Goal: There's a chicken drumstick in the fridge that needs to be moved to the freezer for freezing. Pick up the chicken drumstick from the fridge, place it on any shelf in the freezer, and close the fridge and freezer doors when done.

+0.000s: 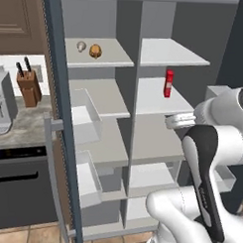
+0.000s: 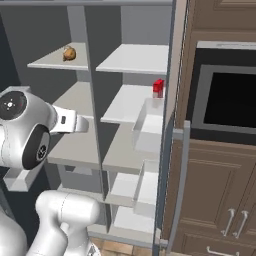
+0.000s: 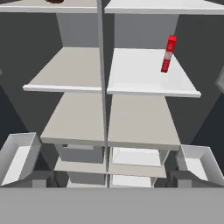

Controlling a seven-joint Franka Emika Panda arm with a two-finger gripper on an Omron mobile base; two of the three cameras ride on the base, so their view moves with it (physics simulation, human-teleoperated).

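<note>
Pincer state impossible to tell, fingertips hidden. Beyond, both doors swung wide, white door bins point(image 3: 17, 159) holding nothing visible. Chicken drumstick point(image 1: 95, 51) on top left shelf point(image 1: 103, 56), just beside pale knob point(image 1: 81, 45) seen from left base camera. Red bottle point(image 3: 168, 54) upright on right shelf below; label unreadable.

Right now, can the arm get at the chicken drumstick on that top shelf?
Probably yes: both doors stand open and the chicken drumstick sits uncovered near the shelf's front, only a small pale knob beside it.
</note>
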